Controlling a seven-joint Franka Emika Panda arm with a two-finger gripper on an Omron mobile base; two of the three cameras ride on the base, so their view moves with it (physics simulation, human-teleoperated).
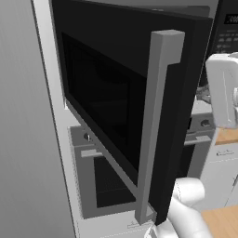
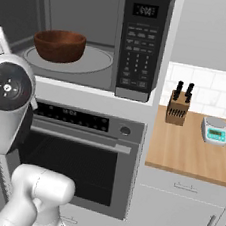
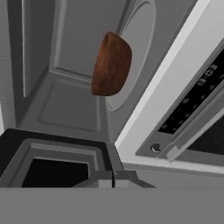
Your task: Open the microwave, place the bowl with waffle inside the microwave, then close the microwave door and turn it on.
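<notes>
The microwave [image 2: 140,43] stands open, and its door [image 1: 116,93], with the tall grey bar handle [image 1: 155,125], is swung out toward the left base view. Inside it, a brown wooden bowl [image 2: 59,45] rests on the round turntable [image 2: 91,62]; the hand view shows the same bowl [image 3: 111,65] rolled sideways. The waffle is hidden inside the bowl. My gripper [image 3: 113,179] is shut with nothing between its fingertips. It sits outside the cavity, right beside the door's black inner frame [image 3: 52,151]; I cannot tell if it touches it.
A grey oven [image 2: 79,156] with a horizontal handle sits under the microwave. To the right, a wooden counter [image 2: 190,155] carries a knife block [image 2: 178,107] and a small scale [image 2: 214,131]. The open door blocks most of the left side.
</notes>
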